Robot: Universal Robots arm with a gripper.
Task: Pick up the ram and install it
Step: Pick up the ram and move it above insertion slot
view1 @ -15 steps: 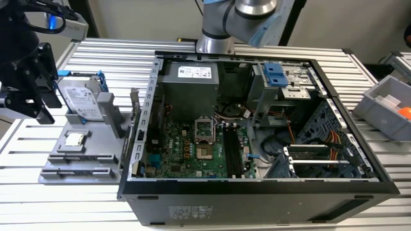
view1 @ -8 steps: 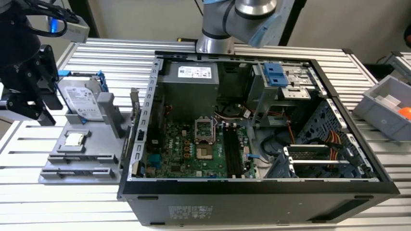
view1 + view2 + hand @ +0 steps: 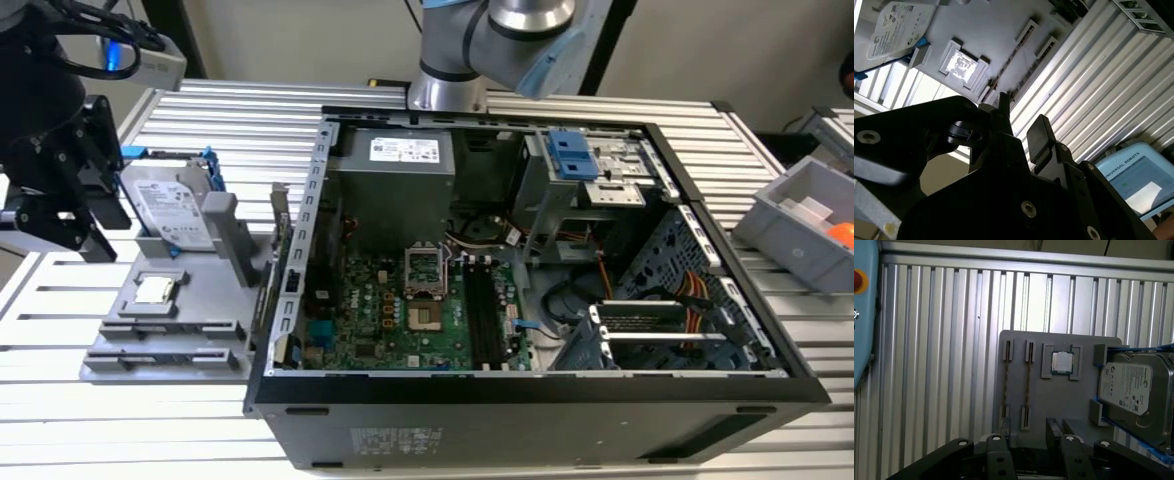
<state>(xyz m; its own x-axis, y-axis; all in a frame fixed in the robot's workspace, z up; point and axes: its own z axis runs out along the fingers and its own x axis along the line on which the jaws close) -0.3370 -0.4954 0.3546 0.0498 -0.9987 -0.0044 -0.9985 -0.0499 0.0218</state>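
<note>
Fingers spread and empty, ram on edge in gray holder just beyond the fingertips.

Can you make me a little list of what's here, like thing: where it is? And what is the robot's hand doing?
gripper: fingers open, holding nothing, hovers above the gray holder
ram: thin stick standing on its edge in the gray holder, not picked up yet
processor chip: small silver square lying flat in a pocket of the holder, beside the ram
hard drive: silver, in a blue-edged bracket on the holder
computer case: side open, green motherboard showing, on the exterior view's right of the holder
</note>
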